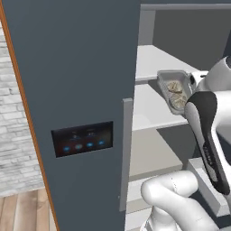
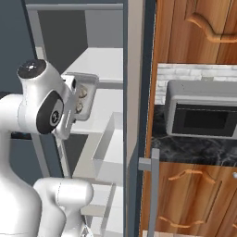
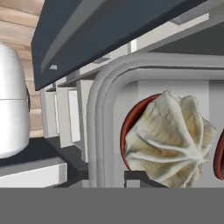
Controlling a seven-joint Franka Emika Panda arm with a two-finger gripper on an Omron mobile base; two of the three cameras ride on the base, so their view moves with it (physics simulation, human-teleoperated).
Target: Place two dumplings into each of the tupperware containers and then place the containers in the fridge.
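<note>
Translucent grey-white rect. tupperware container (image 1: 163,81) tipped up on edge, open face toward cam, long axis roughly vertical, two pleated beige dumplings (image 1: 176,94) inside, claw (image 2: 73,95) pinched narrow on its rim, beside white fridge shelf (image 1: 153,58), slate-grey fridge (image 1: 72,67) door open.

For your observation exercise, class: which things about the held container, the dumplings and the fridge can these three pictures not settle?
- End effector fingertips: covered by the robot's own wrist in both base views, so the exact hold on the tupperware container is unclear.
- Second dumpling: cut off by the hand view's right edge; the first dumpling shows whole.
- Fridge lower shelves: only partly blocked by the arm.
</note>
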